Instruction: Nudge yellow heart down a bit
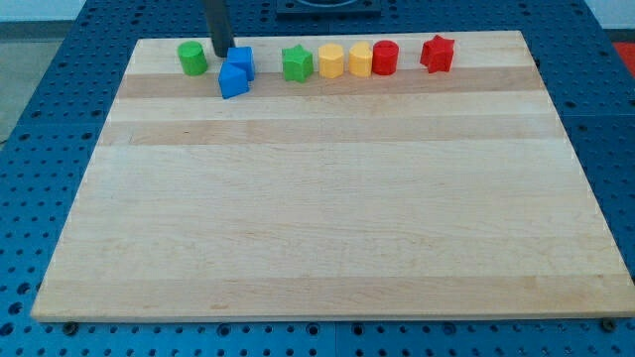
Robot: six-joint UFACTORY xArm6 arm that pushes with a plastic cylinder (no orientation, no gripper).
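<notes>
On the pale wooden board [317,218], smooth with long grain stripes, all the small matte blocks stand in one row near the view's top: from the left a green cylinder [192,59], then my tip [220,54] just beside two touching blue blocks [236,70] of angular shape, then a green star [297,63]. Next come a yellow hexagonal block [330,60] and the yellow heart [360,59], touching each other, and the heart also touches a red cylinder [385,58], with a red star [438,53] a little apart at the right. The rod has no jaws, only a plain dark end, well apart from the heart, whose shape is hard to see from here
</notes>
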